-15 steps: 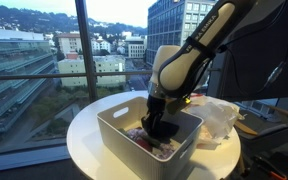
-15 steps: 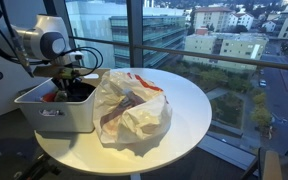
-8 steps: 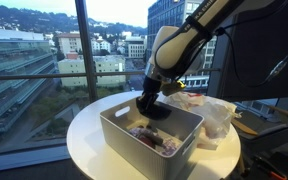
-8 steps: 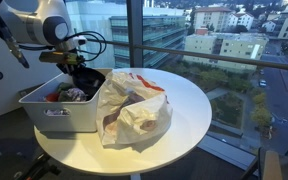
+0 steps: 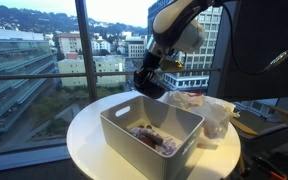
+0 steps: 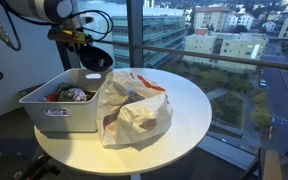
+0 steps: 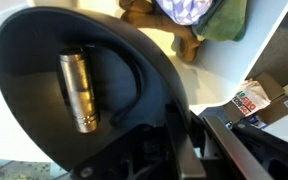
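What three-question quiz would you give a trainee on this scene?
1. True or false: the black bowl rests inside the grey bin.
2. What lies beside the bin on the round table? A) a crumpled plastic bag B) a laptop C) a kettle
3. Fill in: in the wrist view, a ___ cylinder lies inside the bowl that the gripper holds.
Key: 1 false, it is held in the air; 2 A; 3 metal.

Hand [image 5: 149, 82] fingertips hidden behind black bowl [image 7: 74, 90]; bin [image 5: 129, 145] contents include green and patterned cloths.
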`<action>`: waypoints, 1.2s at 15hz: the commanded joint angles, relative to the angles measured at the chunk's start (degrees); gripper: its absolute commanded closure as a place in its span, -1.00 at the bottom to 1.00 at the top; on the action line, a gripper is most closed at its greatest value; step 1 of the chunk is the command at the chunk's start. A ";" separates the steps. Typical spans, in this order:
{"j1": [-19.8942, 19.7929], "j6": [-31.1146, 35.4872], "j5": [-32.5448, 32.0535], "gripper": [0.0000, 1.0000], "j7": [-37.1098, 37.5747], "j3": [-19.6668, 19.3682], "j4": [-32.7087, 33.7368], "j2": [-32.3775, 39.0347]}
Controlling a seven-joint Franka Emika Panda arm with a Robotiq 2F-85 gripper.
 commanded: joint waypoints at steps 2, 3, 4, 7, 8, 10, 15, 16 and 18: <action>-1.41 -5.50 -3.10 0.86 0.74 -3.32 -0.03 -6.88; -1.61 -7.88 -4.16 0.86 1.37 -4.13 -0.44 -8.50; -1.74 -10.38 -5.05 0.87 1.85 -4.84 -0.55 -9.78; -1.75 -19.57 -5.08 0.88 2.44 -6.65 -1.29 -14.07; -1.55 -22.30 -4.30 0.90 2.24 -7.11 -1.31 -15.09; -1.47 -27.55 -4.03 0.93 2.46 -7.88 -1.61 -17.06; -1.87 -38.84 -0.83 0.93 3.02 -10.09 -6.57 -20.95; -2.18 -40.29 -1.29 0.94 3.68 -10.39 -7.99 -21.54; -3.06 -42.57 -4.01 0.95 5.87 -10.69 -11.04 -22.54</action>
